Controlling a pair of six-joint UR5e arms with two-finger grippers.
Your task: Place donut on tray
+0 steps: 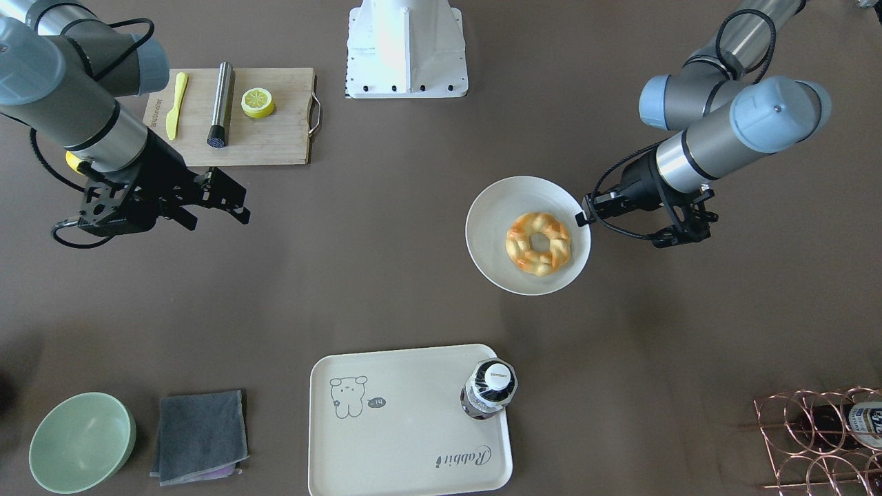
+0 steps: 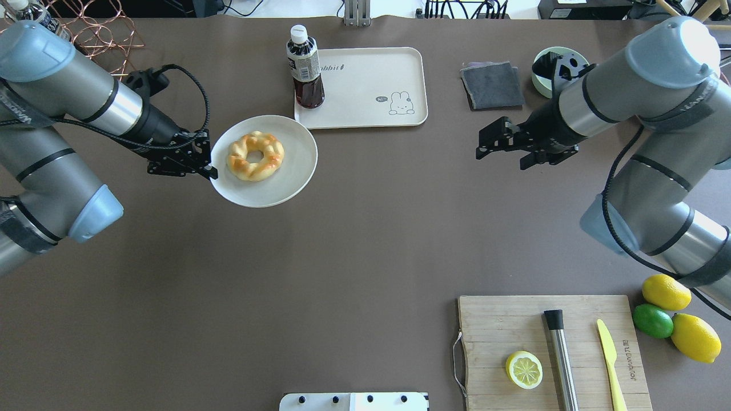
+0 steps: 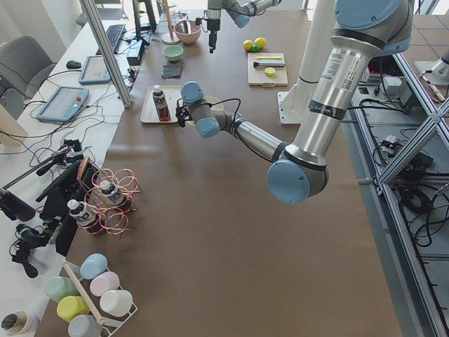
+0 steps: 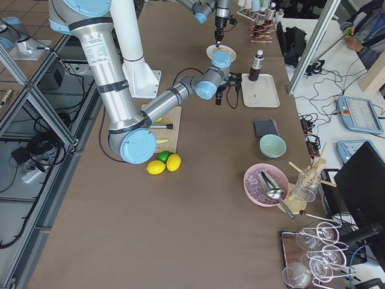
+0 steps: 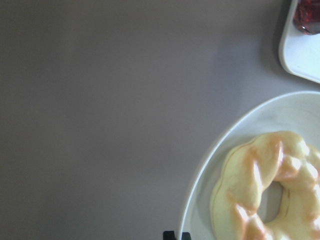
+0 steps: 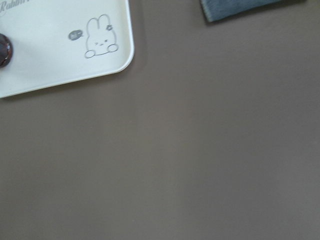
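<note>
The donut [image 2: 243, 162], a braided golden ring with orange glaze, lies on a round white plate [image 2: 285, 182] left of centre; it also shows in the left wrist view [image 5: 250, 185]. My left gripper [image 2: 210, 169] is shut on the plate's left rim, and its fingertips [image 5: 170, 235] show at the rim. The cream rabbit tray [image 2: 371, 85] lies just beyond the plate, with a dark drink bottle [image 2: 305, 68] standing on its left end. My right gripper [image 2: 499, 155] is open and empty, hovering right of the tray, whose rabbit corner shows in the right wrist view [image 6: 60, 45].
A grey cloth [image 2: 491, 85] and a green bowl [image 2: 557, 71] lie right of the tray. A wooden cutting board [image 2: 502, 331] at the near right holds a lemon half [image 2: 524, 369], a metal rod and a yellow knife. A copper wire rack [image 2: 97, 28] stands far left.
</note>
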